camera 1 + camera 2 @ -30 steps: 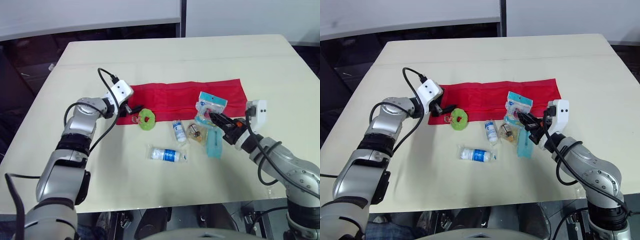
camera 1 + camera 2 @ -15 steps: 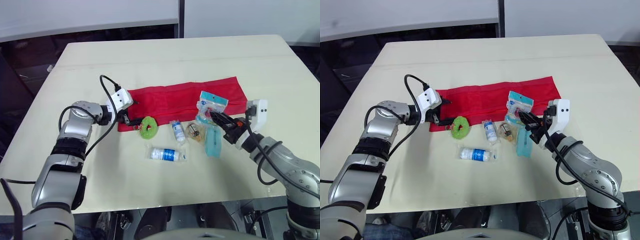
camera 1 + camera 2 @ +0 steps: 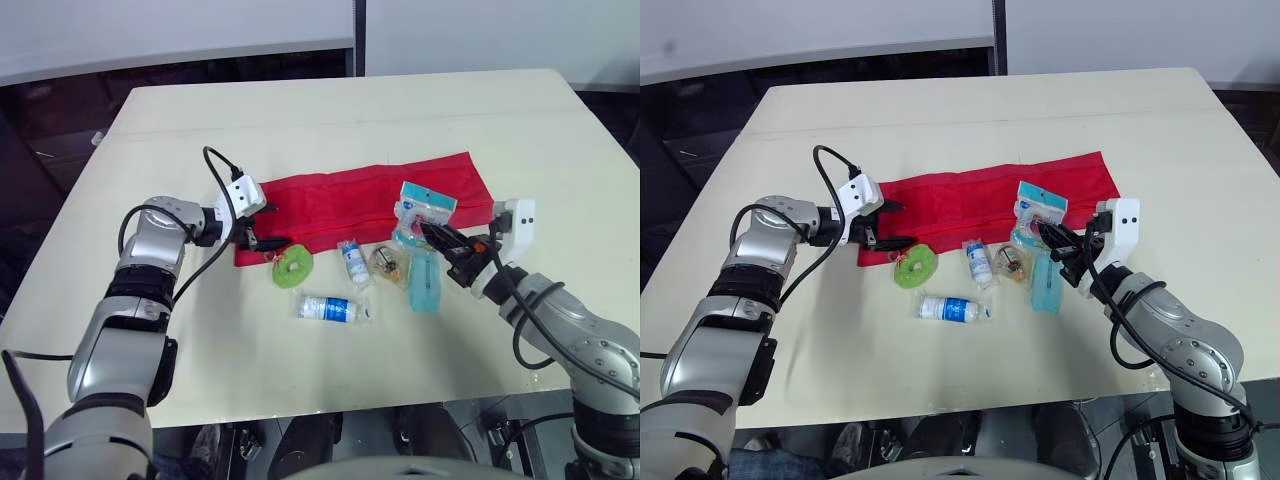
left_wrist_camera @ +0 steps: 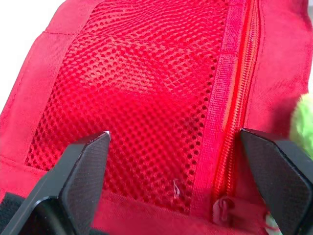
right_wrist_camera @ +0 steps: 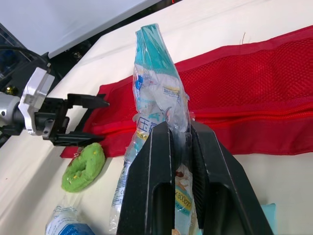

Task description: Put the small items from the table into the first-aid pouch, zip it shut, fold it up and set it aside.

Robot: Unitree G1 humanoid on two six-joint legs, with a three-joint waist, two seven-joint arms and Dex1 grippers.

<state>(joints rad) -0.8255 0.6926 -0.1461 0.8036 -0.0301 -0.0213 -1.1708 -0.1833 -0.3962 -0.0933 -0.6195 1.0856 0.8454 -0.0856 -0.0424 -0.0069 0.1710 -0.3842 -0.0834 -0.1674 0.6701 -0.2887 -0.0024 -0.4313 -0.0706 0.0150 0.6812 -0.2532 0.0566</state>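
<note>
The red first-aid pouch (image 3: 370, 195) lies unrolled flat across the middle of the cream surface (image 3: 300, 120), mesh side up, its zip running lengthwise. The left tool (image 3: 262, 238) is spread wide at the pouch's left end. In the left wrist view its fingers (image 4: 83, 166) stand either side of the mesh panel, with the zip pull (image 4: 222, 208) near the hem.

The right tool (image 5: 178, 129) is clamped on a clear packet (image 5: 156, 73) with a teal header, held upright in front of the pouch's right end. The packet's print is too small to read with confidence.

Loose on the surface in front of the pouch are a green ring (image 3: 291, 267), a small wrapped bottle (image 3: 352, 262), a blue-labelled roll (image 3: 333, 309) and a teal sachet (image 3: 425, 283). Their labels are illegible. A round item in a clear bag (image 3: 388, 262) is hard to make out.
</note>
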